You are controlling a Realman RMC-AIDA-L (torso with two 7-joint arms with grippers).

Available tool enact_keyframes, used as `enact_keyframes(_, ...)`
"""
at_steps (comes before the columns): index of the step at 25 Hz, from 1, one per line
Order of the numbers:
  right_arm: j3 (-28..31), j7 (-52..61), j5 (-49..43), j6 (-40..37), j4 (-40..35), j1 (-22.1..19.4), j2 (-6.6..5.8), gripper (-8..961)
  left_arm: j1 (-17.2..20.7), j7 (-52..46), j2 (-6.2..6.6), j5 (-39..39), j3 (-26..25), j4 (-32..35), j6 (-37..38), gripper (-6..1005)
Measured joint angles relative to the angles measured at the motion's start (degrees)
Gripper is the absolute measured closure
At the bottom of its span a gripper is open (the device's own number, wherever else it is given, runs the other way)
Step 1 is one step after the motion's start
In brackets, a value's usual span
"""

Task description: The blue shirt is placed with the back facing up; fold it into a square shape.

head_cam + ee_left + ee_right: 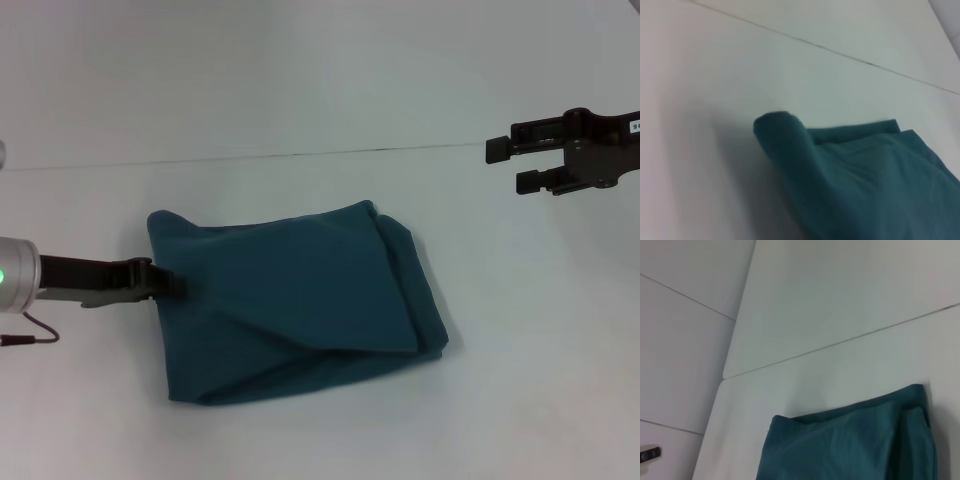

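**One folded shirt, left gripper at its edge, right gripper held off**

The blue shirt (290,300) is soft, matte teal-blue cloth, folded into a rough four-sided bundle with layered edges showing along its right side and shallow creases running across the top. Its far-left corner is rounded and slightly puffed; in the left wrist view that corner (782,130) rises as a small rolled hump. No lettering shows on the upper face. It lies on a smooth, pale table (320,80) crossed by one thin dark seam line.

The left gripper (165,282), dark metal on a silver wrist, reaches in from the left and meets the shirt's left edge, about midway along it. Its fingertips touch or sink into the cloth there; whether they pinch the fabric or merely press against it cannot be told.

The right gripper (505,165) hangs well apart from the shirt, up and to the right, its two black fingers spread with a clear gap between them and nothing held.

Counted: one shirt, two grippers, one table seam
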Motion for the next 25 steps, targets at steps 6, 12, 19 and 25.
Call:
enact_keyframes(6,0.20,0.00,0.00,-0.02,0.00,0.06,0.00,95,2.41,-3.11,0.08,-0.87,-2.80,5.86,3.90,846)
enact_keyframes(12,0.09,0.00,0.00,0.05,0.00,0.30,0.07,95,5.44,-9.50,-1.00,-6.56,-9.28,7.14,6.00,624)
enact_keyframes(19,0.06,0.00,0.00,0.42,0.70,0.51,0.18,95,6.15,-12.10,-3.86,-8.01,-9.94,2.78,1.70,415)
enact_keyframes(25,0.09,0.00,0.00,0.42,0.74,0.14,0.23,96,7.66,-12.02,-5.17,-8.72,-9.72,1.55,2.07,353)
